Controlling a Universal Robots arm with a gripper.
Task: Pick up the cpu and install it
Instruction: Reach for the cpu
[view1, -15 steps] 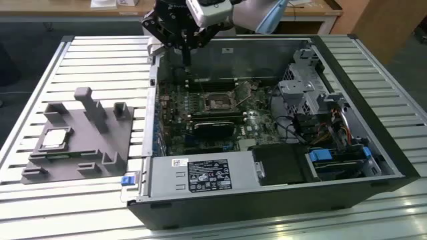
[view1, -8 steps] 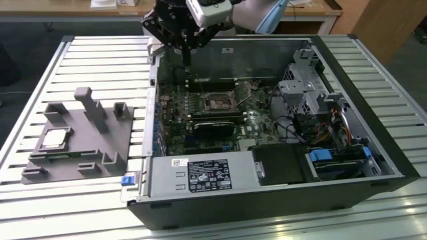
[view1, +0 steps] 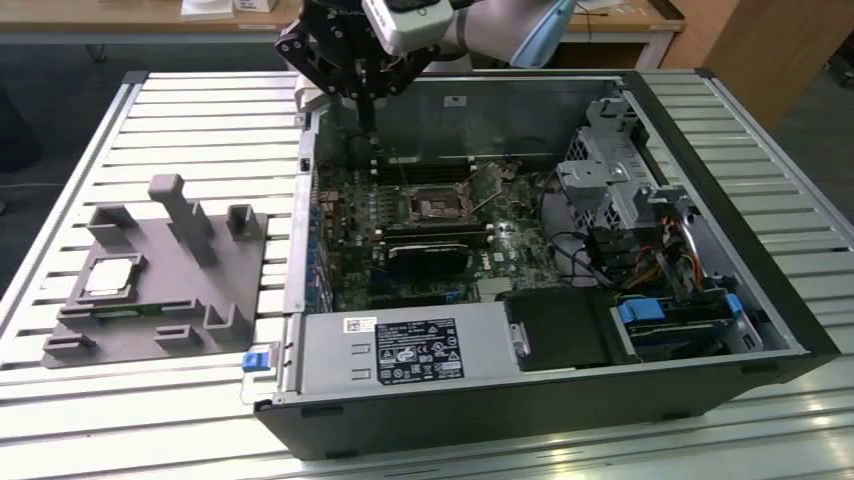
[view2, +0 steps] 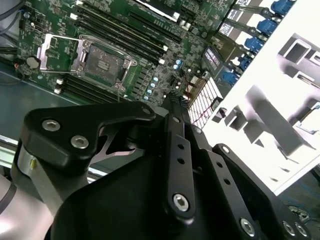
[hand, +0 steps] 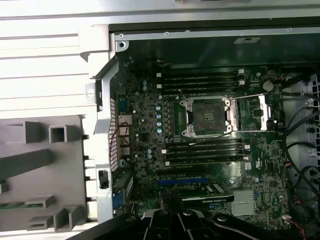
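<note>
So, cpu (view1: 112, 277): sitting flat in the grey tray (view1: 174, 288) on the worktop (view1: 200, 110), at the exterior view's left, well apart from the arm. Probably parked there for an easy grab.
socket (hand: 206, 116): lying bare, frame flipped open, likely waiting for the chip.
gripper (view1: 364, 112): hanging over the case's (view1: 534, 405) far corner, pointing straight down.
jaws: looking closed, gripping nothing.

a pale robot arm (view1: 514, 25) enters at the top of the exterior view, its wrist bent over. the black gripper (view1: 364, 120) points straight down, its fingers (view2: 176, 145) pressed together at the tips.
</note>
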